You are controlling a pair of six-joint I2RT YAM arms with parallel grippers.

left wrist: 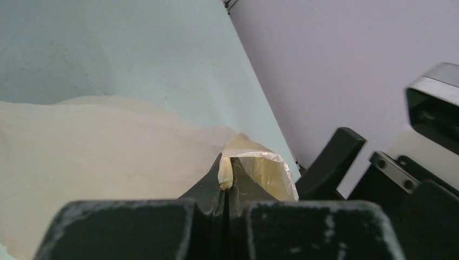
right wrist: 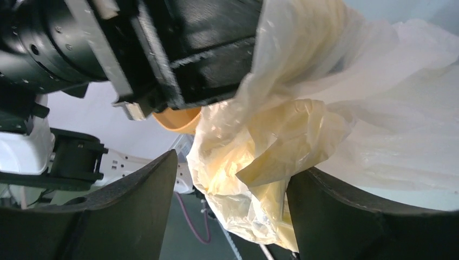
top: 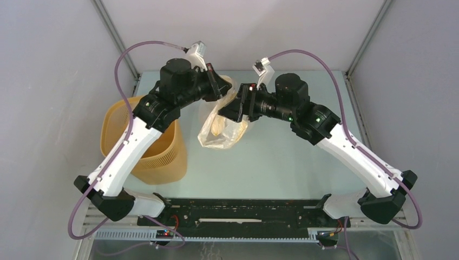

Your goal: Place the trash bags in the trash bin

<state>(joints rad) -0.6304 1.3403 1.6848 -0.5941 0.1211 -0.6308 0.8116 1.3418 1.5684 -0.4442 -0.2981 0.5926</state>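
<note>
Left gripper (top: 214, 82): fingers pressed tight together, clamped on a fold of the trash bag's (top: 219, 130) yellowish rim. The left wrist view shows the pinch clearly, with a small tuft of film sticking out between the tips of the left gripper (left wrist: 226, 181). The rest of the trash bag (left wrist: 108, 157) spreads away to the left of the fingers as a broad cream sheet.

Right gripper (top: 242, 104): jaws spread wide, clamping nothing. In the right wrist view, crumpled film of the trash bag (right wrist: 281, 141) hangs in the gap of the right gripper (right wrist: 233, 200). It lies against the inner face of the right-hand finger (right wrist: 335, 216) and stays clear of the left-hand one.

Trash bag: outside the trash bin (top: 162, 157). It hangs from the left gripper between the two wrists, over the middle of the table (top: 281, 162). Whether its lower end touches the table cannot be told.

Trash bin: upright on the left side of the table, mouth up, partly under the left arm's forearm. The slotted band just below its rim is visible. It sits just to the left of the bag, apart from it. A sliver of the trash bin (right wrist: 178, 120) also shows in the right wrist view, behind the bag.
</note>
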